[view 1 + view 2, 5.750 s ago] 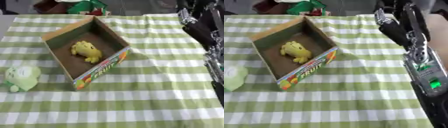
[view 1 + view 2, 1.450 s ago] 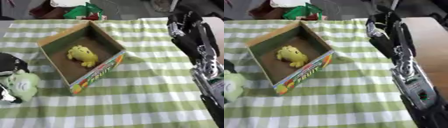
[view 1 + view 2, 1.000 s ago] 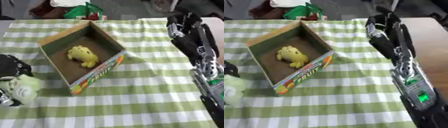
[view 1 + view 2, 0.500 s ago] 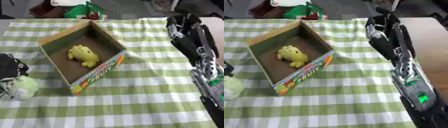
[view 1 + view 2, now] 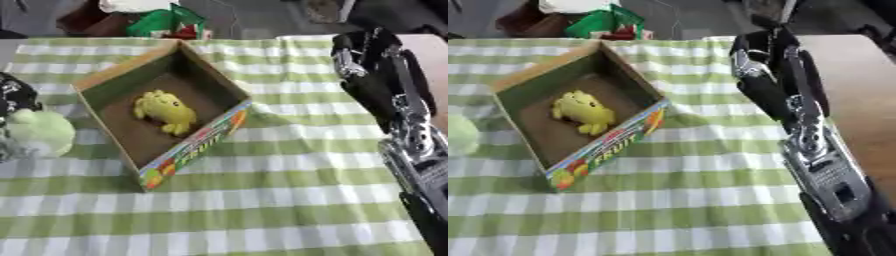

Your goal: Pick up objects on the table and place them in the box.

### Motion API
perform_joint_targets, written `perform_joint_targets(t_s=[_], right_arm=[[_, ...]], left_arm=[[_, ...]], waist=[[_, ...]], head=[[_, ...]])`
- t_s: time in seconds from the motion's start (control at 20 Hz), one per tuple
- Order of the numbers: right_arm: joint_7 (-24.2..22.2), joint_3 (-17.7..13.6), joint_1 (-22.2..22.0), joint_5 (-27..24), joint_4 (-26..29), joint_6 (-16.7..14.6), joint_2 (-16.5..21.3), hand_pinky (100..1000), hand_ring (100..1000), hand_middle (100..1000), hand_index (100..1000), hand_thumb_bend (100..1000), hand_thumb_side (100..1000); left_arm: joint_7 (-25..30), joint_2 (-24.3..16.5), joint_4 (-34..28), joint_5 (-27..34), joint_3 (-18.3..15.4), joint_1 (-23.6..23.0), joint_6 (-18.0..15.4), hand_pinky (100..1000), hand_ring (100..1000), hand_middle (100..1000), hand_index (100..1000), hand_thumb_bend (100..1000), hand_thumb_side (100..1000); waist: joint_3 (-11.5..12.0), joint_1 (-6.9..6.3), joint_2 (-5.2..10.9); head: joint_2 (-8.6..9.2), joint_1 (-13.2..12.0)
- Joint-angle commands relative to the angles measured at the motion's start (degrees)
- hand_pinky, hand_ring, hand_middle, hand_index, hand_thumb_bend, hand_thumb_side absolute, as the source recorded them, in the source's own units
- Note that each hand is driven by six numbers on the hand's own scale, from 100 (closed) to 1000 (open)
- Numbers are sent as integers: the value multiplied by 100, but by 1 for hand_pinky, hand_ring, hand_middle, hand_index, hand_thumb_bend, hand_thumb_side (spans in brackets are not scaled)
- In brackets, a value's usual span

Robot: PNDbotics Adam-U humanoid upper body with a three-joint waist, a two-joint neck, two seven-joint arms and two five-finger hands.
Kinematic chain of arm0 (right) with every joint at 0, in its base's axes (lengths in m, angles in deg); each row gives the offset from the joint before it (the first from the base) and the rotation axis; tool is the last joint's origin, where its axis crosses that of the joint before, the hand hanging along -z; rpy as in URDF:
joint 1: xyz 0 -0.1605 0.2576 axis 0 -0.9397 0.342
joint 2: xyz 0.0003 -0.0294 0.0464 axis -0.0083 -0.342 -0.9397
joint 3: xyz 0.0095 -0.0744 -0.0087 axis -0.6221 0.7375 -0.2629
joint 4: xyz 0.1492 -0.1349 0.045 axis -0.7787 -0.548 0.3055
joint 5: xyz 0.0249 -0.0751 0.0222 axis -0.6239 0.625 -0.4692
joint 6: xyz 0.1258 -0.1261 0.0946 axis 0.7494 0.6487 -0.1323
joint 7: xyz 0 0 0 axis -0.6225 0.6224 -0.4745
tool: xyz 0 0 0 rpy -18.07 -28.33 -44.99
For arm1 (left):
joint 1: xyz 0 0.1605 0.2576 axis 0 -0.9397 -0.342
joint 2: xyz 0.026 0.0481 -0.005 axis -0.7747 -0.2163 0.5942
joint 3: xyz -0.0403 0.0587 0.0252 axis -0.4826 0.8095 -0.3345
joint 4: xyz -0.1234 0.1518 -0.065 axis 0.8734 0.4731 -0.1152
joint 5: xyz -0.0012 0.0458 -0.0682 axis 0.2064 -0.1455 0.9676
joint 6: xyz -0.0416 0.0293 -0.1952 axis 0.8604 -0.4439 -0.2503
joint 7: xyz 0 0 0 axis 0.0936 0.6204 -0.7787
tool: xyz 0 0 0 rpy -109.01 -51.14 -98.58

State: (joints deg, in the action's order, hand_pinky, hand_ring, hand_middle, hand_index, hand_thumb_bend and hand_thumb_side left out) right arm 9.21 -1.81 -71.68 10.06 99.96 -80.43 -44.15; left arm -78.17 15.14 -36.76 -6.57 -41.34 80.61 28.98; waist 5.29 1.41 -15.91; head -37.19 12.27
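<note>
Partly Complete: One Toy Boxed, One at the Left Edge

Presently one item is stowed. A yellow soft plush toy lies on the floor of the open brown cardboard box with fruit print on its near wall, roughly at the middle of the compartment and clear of the walls. The box stands on the green-and-white checked tablecloth, turned at an angle, one corner toward the near side.

One item is outstanding as far as the views show: a pale green round plush toy above the far left of the cloth, outside the box and just beside its left wall. No other loose item can be made out on the cloth.

The left hand, black, shows at the left edge, directly behind and above the green toy. It holds the toy off the cloth. Its fingers are closed on the toy; only part of the hand is in view.

The right hand hangs on the right side, well apart from the box and both toys, holding nothing. Its fingers look splayed, not drawn in, though the dark shape makes this uncertain.

In my judgement the task is about half done: the green toy is lifted in the left hand and awaits a short transfer rightward over the box wall.
</note>
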Motion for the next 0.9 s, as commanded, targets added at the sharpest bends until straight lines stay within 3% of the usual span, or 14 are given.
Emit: perform_joint_targets(t_s=[0.05, 0.4, 0.9], right_arm=[[-14, -59, 93, 29, 114, -38, 110, 816, 795, 659, 891, 100, 429], [-59, -42, 189, 4, 114, -89, 146, 815, 796, 659, 891, 100, 431], [-128, -1, 277, -27, 114, -87, 140, 814, 796, 659, 890, 100, 430]], left_arm=[[-199, -214, -101, 305, -226, 203, 157, 128, 352, 302, 314, 100, 293], [-203, 138, 160, 955, -421, 709, 310, 100, 317, 263, 280, 100, 319], [136, 1350, 1276, 1710, -481, 1857, 343, 100, 298, 258, 277, 100, 323]], waist=[[-16, -18, 114], [-89, -14, 137], [-208, -15, 123]], head=[[0, 123], [-19, 212], [83, -76]])
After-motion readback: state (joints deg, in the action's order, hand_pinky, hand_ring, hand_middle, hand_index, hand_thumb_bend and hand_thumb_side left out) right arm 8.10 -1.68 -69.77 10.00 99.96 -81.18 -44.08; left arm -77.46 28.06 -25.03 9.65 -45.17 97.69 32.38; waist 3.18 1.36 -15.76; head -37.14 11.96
